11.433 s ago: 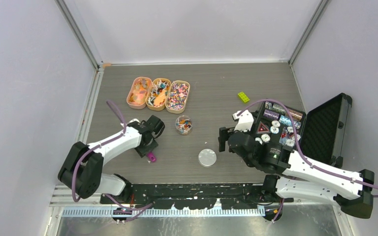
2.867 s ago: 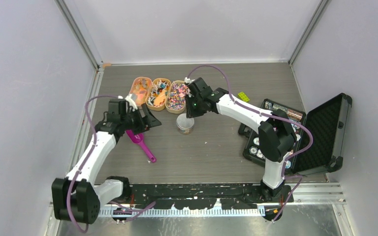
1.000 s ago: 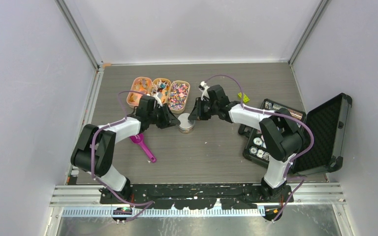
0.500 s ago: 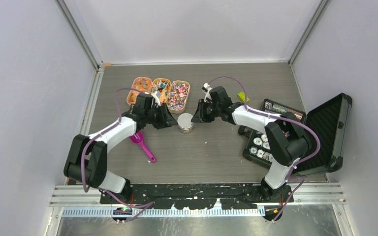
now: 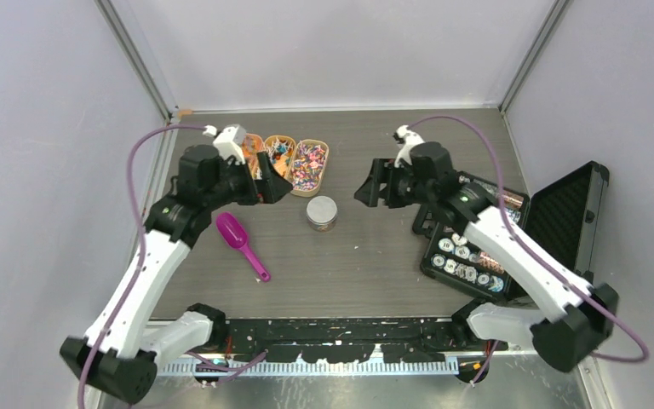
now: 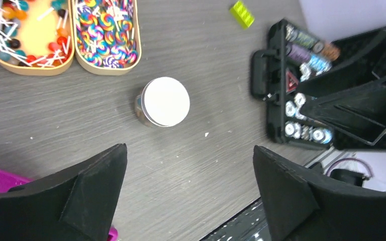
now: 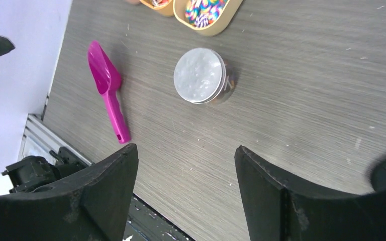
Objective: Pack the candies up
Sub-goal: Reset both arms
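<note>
- Both your left gripper (image 5: 269,184) and right gripper (image 5: 373,187) have lifted back from the jar (image 5: 322,213), jaws spread wide and empty.
- The lid (image 6: 166,101) now sits on the jar with candies (image 7: 229,83) inside, so packing looks finished.
- From the jar, the table lies open toward 6 o'clock. The trays (image 6: 45,72) are at 11, the scoop (image 5: 240,239) at 8 and the case (image 5: 477,247) at 4.

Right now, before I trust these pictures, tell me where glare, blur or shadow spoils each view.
Left wrist: the jar lid is blown out to flat white, the near fingers are dark, soft silhouettes, and the table grain is blurred. Right wrist: the lid shows mottled shine, the scoop is crisp, and the fingers are black. Top: even light, soft shadows, walls splayed by the lens.
</note>
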Available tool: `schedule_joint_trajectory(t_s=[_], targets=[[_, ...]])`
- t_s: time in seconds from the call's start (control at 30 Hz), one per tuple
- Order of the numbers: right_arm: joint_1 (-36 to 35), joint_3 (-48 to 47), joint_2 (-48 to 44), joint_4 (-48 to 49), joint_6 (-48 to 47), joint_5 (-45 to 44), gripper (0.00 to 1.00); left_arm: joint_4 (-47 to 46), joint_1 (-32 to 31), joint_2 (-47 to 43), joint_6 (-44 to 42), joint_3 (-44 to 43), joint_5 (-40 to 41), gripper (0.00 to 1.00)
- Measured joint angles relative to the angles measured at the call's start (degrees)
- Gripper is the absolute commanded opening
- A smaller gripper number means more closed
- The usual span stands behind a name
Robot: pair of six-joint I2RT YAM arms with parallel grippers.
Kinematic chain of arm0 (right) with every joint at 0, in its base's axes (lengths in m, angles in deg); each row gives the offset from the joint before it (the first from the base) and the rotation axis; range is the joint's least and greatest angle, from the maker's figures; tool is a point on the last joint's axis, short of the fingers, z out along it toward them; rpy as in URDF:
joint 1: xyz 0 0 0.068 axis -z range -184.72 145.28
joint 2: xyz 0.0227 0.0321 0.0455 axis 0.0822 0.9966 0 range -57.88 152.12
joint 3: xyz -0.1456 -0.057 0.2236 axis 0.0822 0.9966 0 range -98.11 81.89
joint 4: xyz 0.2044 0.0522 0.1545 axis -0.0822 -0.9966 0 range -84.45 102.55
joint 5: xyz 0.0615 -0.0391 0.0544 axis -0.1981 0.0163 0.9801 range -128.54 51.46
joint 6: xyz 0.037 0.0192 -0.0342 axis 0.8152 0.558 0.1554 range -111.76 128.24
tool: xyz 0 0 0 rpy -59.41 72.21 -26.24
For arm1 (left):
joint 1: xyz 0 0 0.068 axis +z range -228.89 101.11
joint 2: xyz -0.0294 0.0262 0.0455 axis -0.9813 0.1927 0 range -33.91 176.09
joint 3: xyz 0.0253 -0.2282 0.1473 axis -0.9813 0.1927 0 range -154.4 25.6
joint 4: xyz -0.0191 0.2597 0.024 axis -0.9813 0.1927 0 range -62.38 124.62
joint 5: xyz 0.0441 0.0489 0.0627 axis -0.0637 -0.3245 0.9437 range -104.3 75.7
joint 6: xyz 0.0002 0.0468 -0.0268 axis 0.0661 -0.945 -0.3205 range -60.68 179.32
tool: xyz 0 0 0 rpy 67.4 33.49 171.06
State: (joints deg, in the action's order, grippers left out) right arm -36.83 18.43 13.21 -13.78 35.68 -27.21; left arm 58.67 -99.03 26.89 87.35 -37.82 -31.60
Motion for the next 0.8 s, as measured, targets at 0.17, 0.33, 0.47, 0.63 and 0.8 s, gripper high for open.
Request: schedule_joint_trajectory(t_s=[0.17, 0.33, 0.47, 0.63, 0.8], targets=[[0.0, -0.6, -12.6, -6.4, -1.0, -7.3, 0.77, 6.1, 0.0, -10.3, -2.1, -2.5, 3.0, 1.0], [0.0, 0.0, -22.4, -10.4, -1.2, -14.2, 0.77, 9.9, 0.0, -19.0, -2.8, -1.4, 4.3, 1.0], [0.0, 3.1, -29.3, -11.4, -0.9, -17.2, 0.77, 12.2, 0.0, -25.3, -2.8, 1.4, 5.0, 1.0], [0.0, 8.1, -35.9, -12.6, 0.7, -17.9, 0.77, 13.9, 0.0, -29.4, -2.8, 5.1, 6.1, 1.0], [0.0, 8.3, -35.8, -12.9, 2.1, -17.9, 0.78, 15.2, 0.0, -29.8, -3.0, 6.4, 6.7, 1.0]])
